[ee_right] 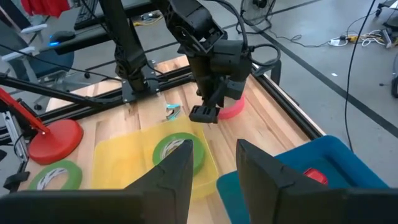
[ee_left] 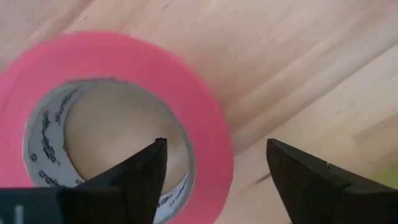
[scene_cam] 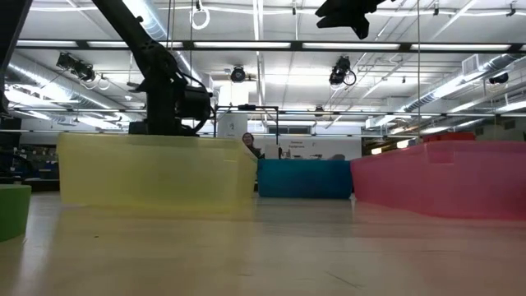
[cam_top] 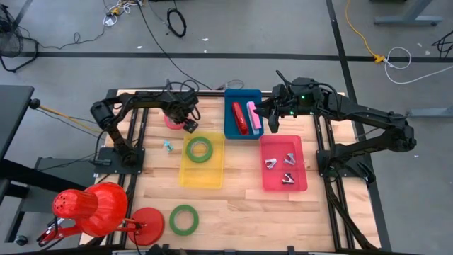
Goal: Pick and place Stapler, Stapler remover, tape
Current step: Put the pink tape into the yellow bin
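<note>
Although several things already lie in the trays, the task looks only partly done. Nearest the front edge of the table, beside a red lamp, one green tape roll lies loose on the wood and, I judge, has yet to be sorted. Farther in, the yellow tray holds another green tape roll, and the pink tray holds what seem to be staple removers. A small blue object, which I cannot identify, lies on the wood left of the yellow tray. Behind these, the blue tray holds a red stapler and a pink one. The left gripper hangs over a pink tape roll at the far left, its fingers apart, one above the roll's hole and one outside its rim; nothing is gripped yet. The right gripper hovers beside the blue tray, fingers apart and empty.
</note>
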